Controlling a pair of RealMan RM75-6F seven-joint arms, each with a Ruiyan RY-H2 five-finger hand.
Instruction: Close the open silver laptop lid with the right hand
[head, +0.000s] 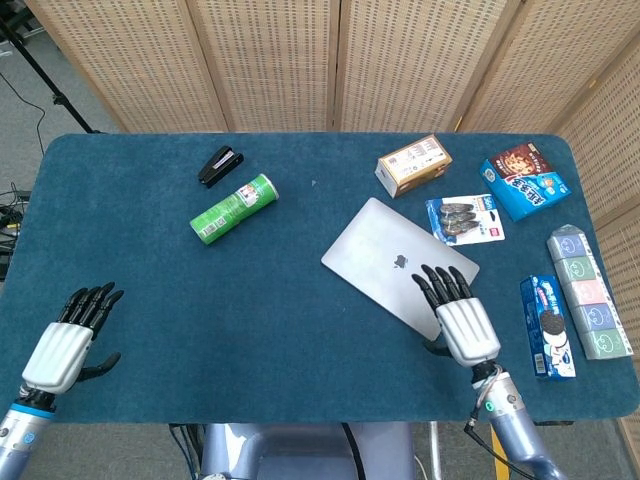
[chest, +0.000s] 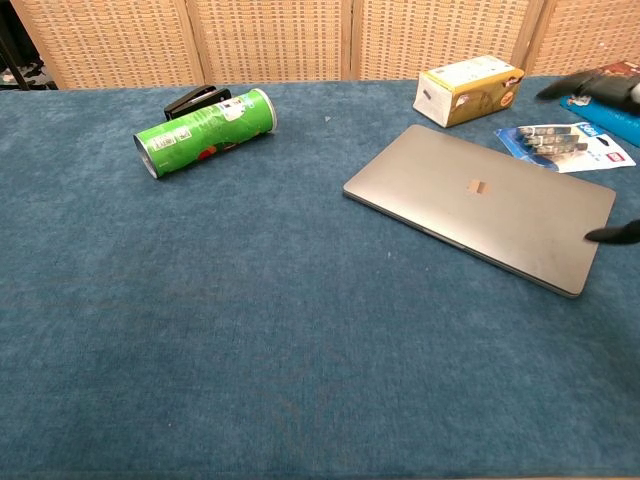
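The silver laptop (head: 400, 262) lies flat on the blue table with its lid down, logo facing up; the chest view shows the same laptop (chest: 480, 205) fully folded. My right hand (head: 460, 315) hovers over the laptop's near right corner, fingers spread and holding nothing. In the chest view only its dark fingers (chest: 590, 85) show at the top right edge, well above the lid. My left hand (head: 68, 340) hovers open near the table's front left edge, far from the laptop.
A green can (head: 233, 208) and a black stapler (head: 219, 165) lie at the back left. A yellow box (head: 413, 164), a blister pack (head: 465, 218) and a blue box (head: 525, 180) sit behind the laptop. A cookie box (head: 547, 326) and a pastel pack (head: 588, 291) lie at the right.
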